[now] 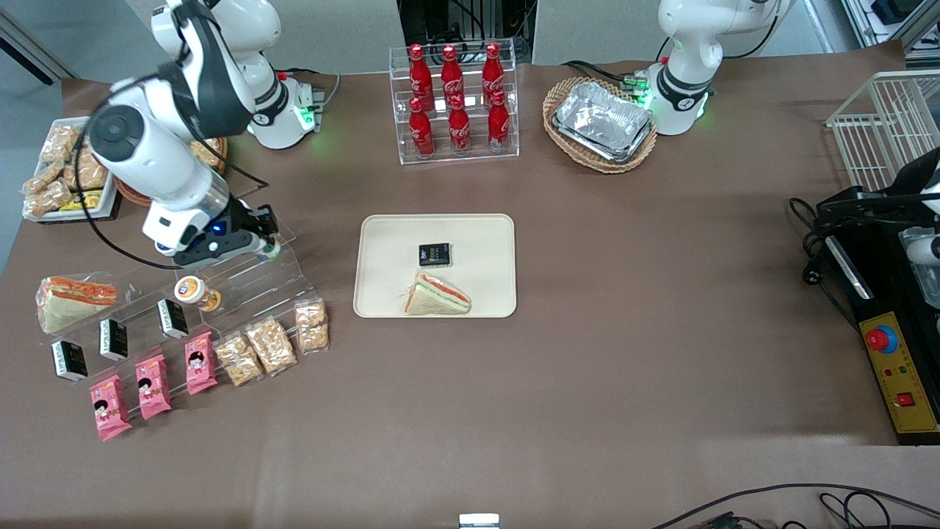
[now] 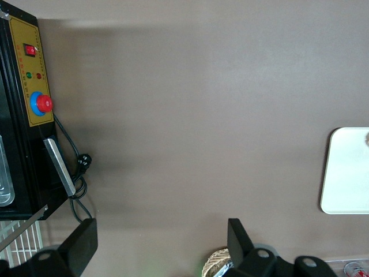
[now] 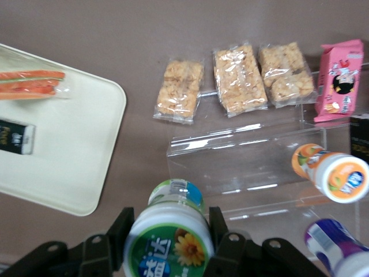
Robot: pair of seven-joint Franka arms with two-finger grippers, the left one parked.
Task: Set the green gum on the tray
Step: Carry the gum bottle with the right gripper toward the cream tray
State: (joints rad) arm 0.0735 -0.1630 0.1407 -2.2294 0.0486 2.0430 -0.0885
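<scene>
My right gripper (image 1: 266,248) is shut on the green gum (image 3: 170,234), a small bottle with a white cap ringed in green; its black fingers (image 3: 121,231) press on both sides of the cap. It holds the bottle above the clear stepped display stand (image 1: 242,283), toward the working arm's end of the table. In the front view only a bit of the gum (image 1: 270,252) shows at the fingertips. The cream tray (image 1: 382,257) lies mid-table with a black packet (image 1: 434,254) and a wrapped sandwich (image 1: 437,295) on it; it also shows in the right wrist view (image 3: 69,167).
An orange-capped bottle (image 3: 330,172) and a blue-topped bottle (image 3: 340,247) lie on the stand. Snack bags (image 1: 272,344), pink packets (image 1: 153,386), black packets (image 1: 114,339) and a sandwich (image 1: 73,300) sit near it. A cola bottle rack (image 1: 455,103) and a basket of foil trays (image 1: 602,123) stand farther from the front camera.
</scene>
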